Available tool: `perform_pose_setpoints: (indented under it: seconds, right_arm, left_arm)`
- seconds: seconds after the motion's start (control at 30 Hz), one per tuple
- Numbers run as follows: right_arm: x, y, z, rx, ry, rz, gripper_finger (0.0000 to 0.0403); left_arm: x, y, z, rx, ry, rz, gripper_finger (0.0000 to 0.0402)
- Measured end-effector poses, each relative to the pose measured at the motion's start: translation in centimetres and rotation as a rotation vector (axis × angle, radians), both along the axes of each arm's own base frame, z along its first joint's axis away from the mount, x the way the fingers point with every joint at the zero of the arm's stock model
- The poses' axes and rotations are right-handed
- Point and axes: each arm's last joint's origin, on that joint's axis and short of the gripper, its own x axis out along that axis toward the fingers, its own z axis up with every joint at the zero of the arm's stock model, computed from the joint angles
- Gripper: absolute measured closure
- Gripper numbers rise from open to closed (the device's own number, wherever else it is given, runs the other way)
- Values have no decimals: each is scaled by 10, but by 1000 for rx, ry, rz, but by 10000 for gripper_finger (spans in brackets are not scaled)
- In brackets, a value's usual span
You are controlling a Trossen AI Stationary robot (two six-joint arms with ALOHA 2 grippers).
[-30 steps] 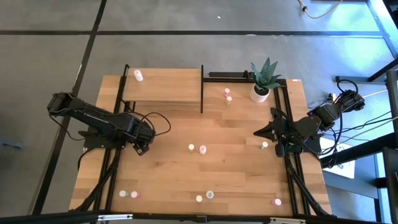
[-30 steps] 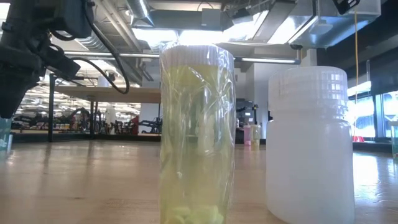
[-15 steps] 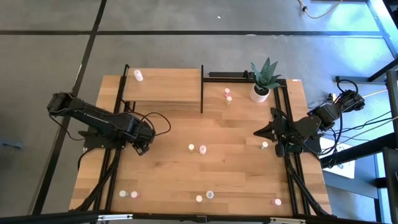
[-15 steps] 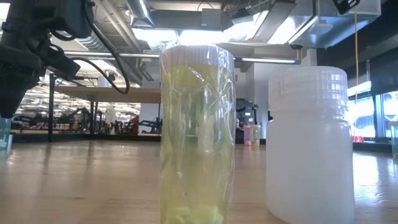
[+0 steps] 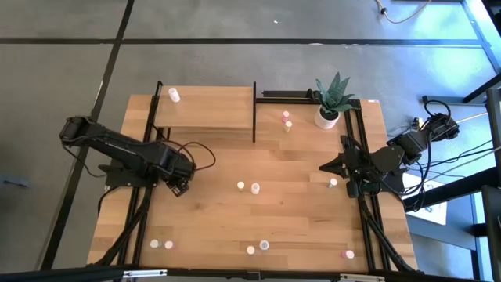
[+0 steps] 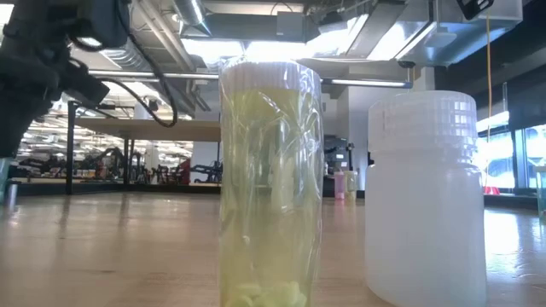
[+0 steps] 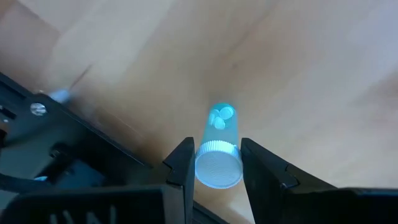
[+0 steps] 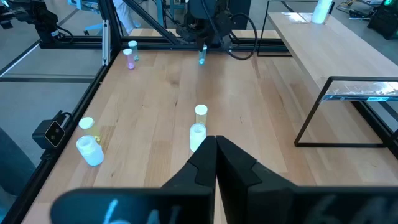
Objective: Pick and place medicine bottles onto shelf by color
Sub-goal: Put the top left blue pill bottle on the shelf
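Low view, yellowish bottle (image 6: 271, 183) cropped, blocking the table

Open-plan robotics lab or workshop, exposed ceiling ducts (image 6: 153, 60) and strip lights (image 6: 205, 47), rows of workbenches (image 6: 128, 183) behind, black-framed wooden table (image 5: 258, 211), grey concrete floor (image 5: 235, 19)
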Motion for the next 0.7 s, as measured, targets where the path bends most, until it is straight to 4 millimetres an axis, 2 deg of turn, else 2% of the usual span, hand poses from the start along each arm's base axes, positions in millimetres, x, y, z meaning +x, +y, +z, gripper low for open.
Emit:
perform_pose_setpoints:
  seconds: [0.2,0.53,0.7]
  right_arm:
    - [0,0,0,2,0,-1,391]
    - [0,-2,0,-7,-17,-78,391]
    - [0,-5,1,-68,-39,-161,391]
  left_arm:
    - [13,-3,38,-17,-80,-12,309]
    - [14,2,132,64,-222,-4,310]
    - [15,13,169,113,-274,10,310]
